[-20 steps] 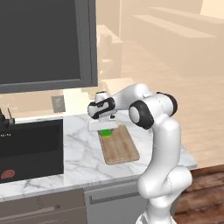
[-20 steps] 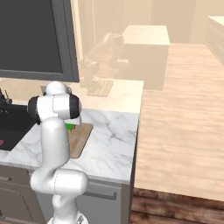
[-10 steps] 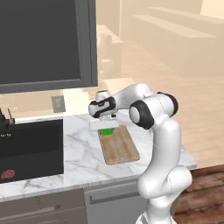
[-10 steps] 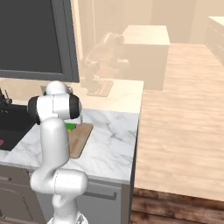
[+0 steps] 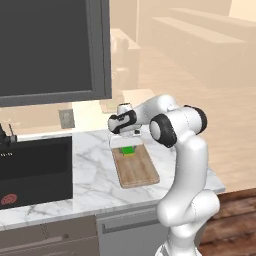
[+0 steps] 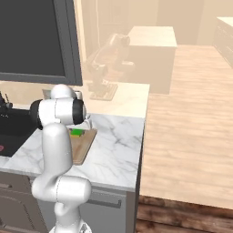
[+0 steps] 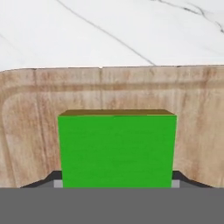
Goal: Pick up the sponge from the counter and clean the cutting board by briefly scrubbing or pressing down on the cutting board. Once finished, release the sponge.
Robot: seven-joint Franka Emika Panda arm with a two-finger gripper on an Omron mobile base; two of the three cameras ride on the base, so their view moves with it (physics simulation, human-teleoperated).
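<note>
Your gripper [image 5: 128, 145] clamps the green sponge [image 7: 117, 148] (yellowish underside) over the wooden cutting board's [image 5: 136, 169] far end.

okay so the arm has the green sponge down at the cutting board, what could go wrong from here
1. The gripper is shut on the sponge near the far end of the cutting board. A scrub stroke away from the robot could carry it off onto the counter.
2. The board lies loose on the smooth marble, so hard pressing or scrubbing might slide it.
3. The hand sits low over the board. Pushing further down could bring the fingertips against the wood.
</note>
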